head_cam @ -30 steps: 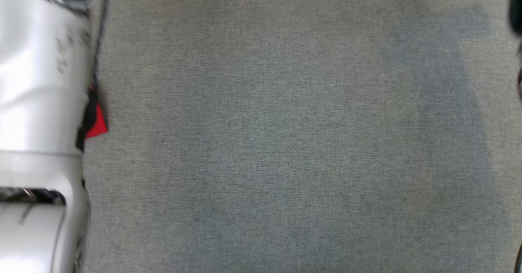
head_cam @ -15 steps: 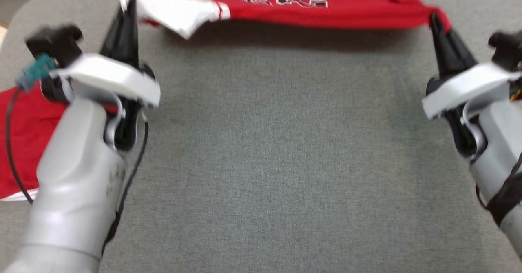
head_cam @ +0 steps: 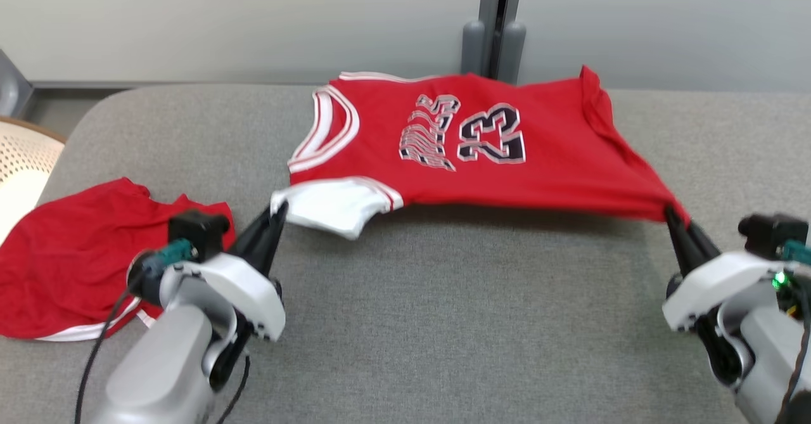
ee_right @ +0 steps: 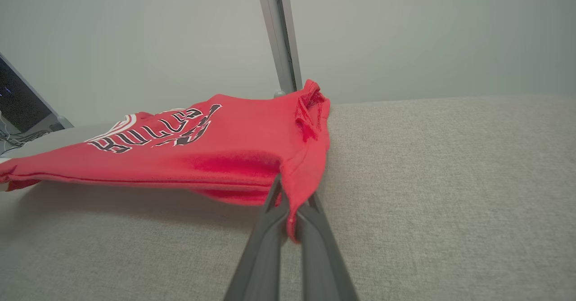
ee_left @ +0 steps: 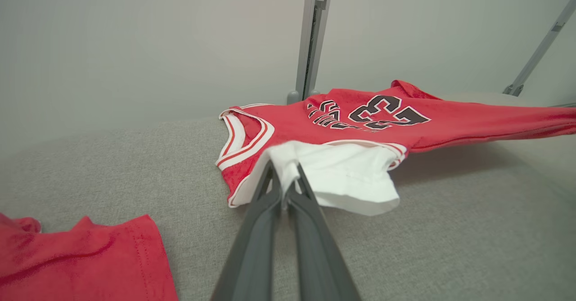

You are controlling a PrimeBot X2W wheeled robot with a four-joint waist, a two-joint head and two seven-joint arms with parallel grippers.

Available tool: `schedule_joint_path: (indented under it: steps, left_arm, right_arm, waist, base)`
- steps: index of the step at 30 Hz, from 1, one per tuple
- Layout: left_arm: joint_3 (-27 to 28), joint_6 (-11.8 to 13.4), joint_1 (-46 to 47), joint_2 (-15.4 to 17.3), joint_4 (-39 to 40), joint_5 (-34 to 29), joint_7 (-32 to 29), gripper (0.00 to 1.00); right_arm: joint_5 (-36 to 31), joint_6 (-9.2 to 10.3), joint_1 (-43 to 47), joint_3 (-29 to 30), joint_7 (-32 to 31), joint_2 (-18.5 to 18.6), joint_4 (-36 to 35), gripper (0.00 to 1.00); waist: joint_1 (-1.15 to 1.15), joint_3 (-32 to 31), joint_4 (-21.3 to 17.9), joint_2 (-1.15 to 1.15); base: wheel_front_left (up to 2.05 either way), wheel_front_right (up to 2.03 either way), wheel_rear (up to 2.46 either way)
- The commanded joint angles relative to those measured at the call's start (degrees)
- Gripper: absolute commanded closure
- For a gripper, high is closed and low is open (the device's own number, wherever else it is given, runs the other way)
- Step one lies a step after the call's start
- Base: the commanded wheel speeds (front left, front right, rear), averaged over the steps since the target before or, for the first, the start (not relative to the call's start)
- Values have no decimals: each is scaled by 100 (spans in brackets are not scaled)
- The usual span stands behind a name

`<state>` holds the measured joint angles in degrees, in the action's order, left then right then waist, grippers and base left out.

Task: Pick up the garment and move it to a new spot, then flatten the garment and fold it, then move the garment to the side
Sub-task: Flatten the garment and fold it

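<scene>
- Left end effector (head_cam: pixel 279 212) pinches a white corner of the red jersey (head_cam: pixel 507 164).
- Right end effector (head_cam: pixel 669 212) pinches its other near corner.
- Near edge hangs over the grey counter (head_cam: pixel 456 322).

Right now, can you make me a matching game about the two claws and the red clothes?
Things:
1. jersey
2. left claw
3. right claw
4. second garment

States:
A. lying crumpled, untouched, far left
B. shut on a white corner
C. shut on a red corner
D. stretched between both claws, showing number 23

Pairs: 1-D, 2-B, 3-C, 4-A
</scene>
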<state>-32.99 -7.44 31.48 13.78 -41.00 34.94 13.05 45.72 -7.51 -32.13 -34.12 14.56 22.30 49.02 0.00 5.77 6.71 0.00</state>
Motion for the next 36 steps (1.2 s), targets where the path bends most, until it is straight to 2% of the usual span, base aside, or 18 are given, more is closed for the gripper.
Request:
schedule_joint_path:
  steps: [1,8,17,24,36]
  left_arm:
    - [-31,-3,-91,69,29,12,0,100]
    - [-567,-3,-776,376,388,179,-357,100]
    - [-821,-4,-1423,771,1061,330,-838,100]
    - [-1049,-4,-1744,1150,1792,621,-1390,100]
    - [-1409,-4,-2121,2035,3218,1709,-2380,100]
  right_arm:
    - [46,4,101,-21,-31,36,19,100]
    - [511,4,657,-292,-273,135,164,100]
    - [1014,4,1080,-576,-476,299,-79,100]
    - [1343,4,1228,-777,-850,714,-438,100]
    - [2097,4,1603,-1149,-2274,1650,-1431,100]
  waist:
    - [0,-146,-20,0]
    - [0,-524,-54,0]
    - [0,-715,35,0]
    - [0,-782,57,0]
    - [0,-904,-25,0]
  base:
    - [0,0,0]
    - [0,0,0]
    - [0,0,0]
    - [0,0,0]
    - [0,0,0]
